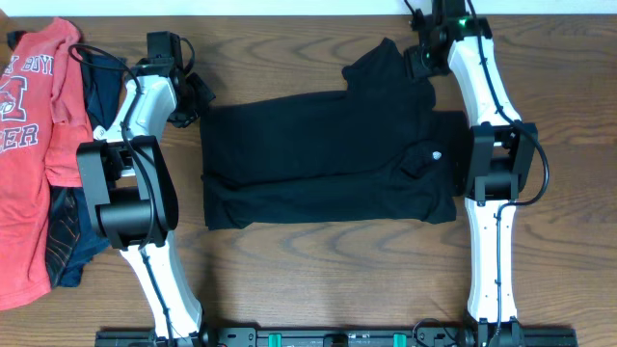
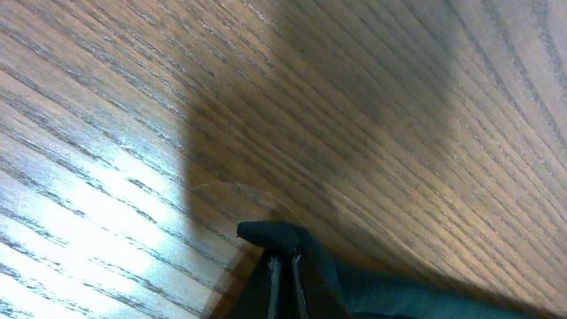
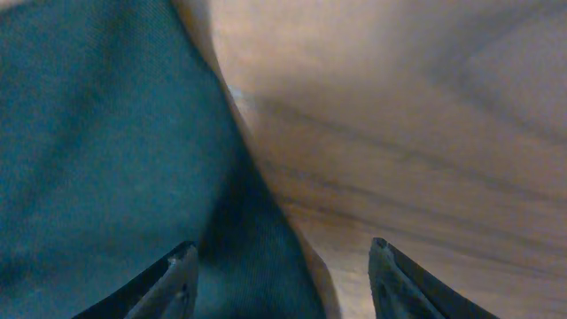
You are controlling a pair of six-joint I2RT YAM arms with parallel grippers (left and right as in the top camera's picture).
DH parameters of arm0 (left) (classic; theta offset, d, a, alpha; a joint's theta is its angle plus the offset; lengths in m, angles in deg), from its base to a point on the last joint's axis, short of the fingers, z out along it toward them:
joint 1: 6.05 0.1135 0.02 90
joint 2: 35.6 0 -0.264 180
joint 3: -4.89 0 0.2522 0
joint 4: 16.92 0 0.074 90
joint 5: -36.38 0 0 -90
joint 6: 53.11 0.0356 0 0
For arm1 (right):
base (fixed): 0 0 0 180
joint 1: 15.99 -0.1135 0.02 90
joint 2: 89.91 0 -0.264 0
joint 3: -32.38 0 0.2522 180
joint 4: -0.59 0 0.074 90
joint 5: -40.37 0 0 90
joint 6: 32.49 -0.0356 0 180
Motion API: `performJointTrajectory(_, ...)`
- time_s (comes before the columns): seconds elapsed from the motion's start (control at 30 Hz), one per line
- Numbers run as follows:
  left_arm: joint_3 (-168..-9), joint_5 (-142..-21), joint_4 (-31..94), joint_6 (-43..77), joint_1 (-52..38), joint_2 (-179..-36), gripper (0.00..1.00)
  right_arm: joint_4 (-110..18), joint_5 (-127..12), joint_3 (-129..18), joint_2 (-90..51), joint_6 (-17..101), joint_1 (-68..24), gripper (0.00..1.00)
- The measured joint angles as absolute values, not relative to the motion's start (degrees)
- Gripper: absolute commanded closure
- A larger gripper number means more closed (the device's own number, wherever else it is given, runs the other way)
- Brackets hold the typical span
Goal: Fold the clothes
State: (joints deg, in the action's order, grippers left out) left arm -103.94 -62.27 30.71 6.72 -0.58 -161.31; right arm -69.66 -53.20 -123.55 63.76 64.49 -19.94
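Observation:
The black short-sleeved shirt (image 1: 328, 159) lies spread across the table's middle, partly folded, with a small white logo (image 1: 437, 153) near its right end. My left gripper (image 1: 196, 101) is at the shirt's upper left corner, shut on a pinch of the black fabric (image 2: 275, 236). My right gripper (image 1: 421, 60) is open over the shirt's upper right sleeve; its fingers (image 3: 283, 279) straddle the edge of the dark fabric (image 3: 106, 151). The orange-red lettered T-shirt (image 1: 29, 145) and the navy garment (image 1: 101, 77) lie at the far left.
The wooden table (image 1: 289, 280) runs under everything. A dark patterned garment (image 1: 63, 236) lies under the orange-red T-shirt at the left edge. The arm bases stand along the front edge (image 1: 337, 337).

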Motion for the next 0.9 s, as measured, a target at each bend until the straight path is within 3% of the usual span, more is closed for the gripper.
performJointTrajectory(0.23, -103.9, -62.3, 30.7, 6.7, -0.6, -161.3, 0.94, -64.2, -55.3, -119.0, 62.9, 64.7, -19.8, 0.37)
performJointTrajectory(0.37, -103.9, -62.3, 30.6, 6.7, -0.6, -161.3, 0.94, -63.0, -55.6, -118.6, 62.8, 65.0, -19.8, 0.49)
performJointTrajectory(0.5, -103.9, -62.3, 30.5, 6.7, -0.6, -161.3, 0.95, -62.7, -56.5, -118.5, 62.8, 64.7, -19.8, 0.67)
performJointTrajectory(0.63, -103.9, -62.3, 30.5, 6.7, -0.6, -161.3, 0.94, -61.6, -58.2, -118.0, 62.8, 64.4, -19.8, 0.71)
performJointTrajectory(0.77, -103.9, -62.3, 30.5, 6.7, -0.6, -161.3, 0.94, -60.0, -59.1, -116.7, 62.4, 64.6, -19.8, 0.97)
performJointTrajectory(0.9, -103.9, -62.3, 30.5, 6.7, -0.6, -161.3, 0.94, -59.4, -59.7, -115.3, 61.9, 64.0, -20.1, 0.99)
